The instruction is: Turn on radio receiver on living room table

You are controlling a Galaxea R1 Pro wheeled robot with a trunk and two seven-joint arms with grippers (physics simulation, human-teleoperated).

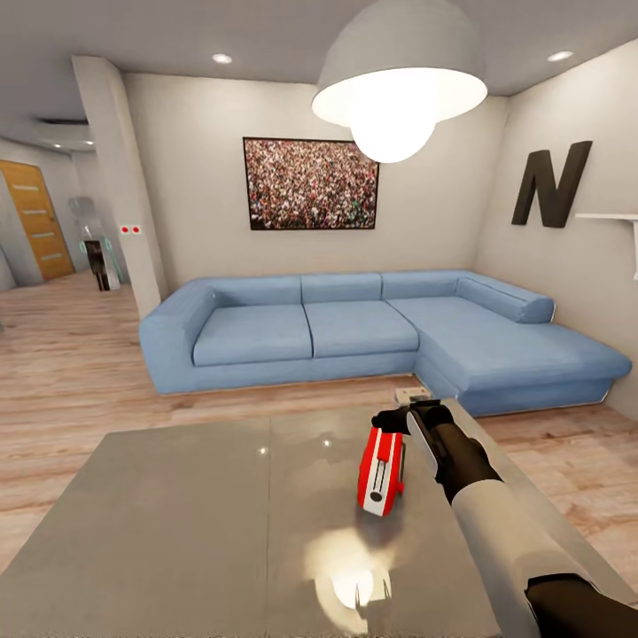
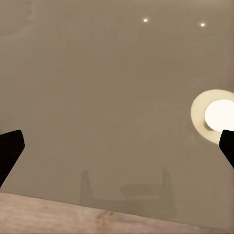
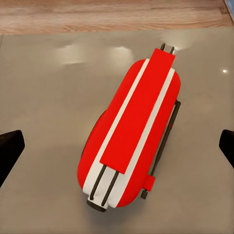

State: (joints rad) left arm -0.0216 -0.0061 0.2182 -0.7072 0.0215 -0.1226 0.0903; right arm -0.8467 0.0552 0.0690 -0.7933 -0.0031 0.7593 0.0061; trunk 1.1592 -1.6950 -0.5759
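Note:
The red radio receiver (image 1: 381, 474) stands on edge on the right panel of the glossy grey table (image 1: 177, 523), its white-banded narrow side facing up. My right gripper (image 1: 413, 417) hovers just above and behind it, apart from it. In the right wrist view the radio receiver (image 3: 131, 131) lies between and below the wide-open fingertips (image 3: 9, 152), with a thin dark handle along one side; its dial face is hidden. My left gripper (image 2: 117, 148) is open over bare table top (image 2: 97, 97), holding nothing.
A blue L-shaped sofa (image 1: 354, 328) stands beyond the table, with light wood floor (image 1: 71, 372) between them. A grey dome pendant lamp (image 1: 399, 80) hangs overhead. The table's edge and floor (image 2: 73, 217) show near my left gripper. A hallway opens at the far left.

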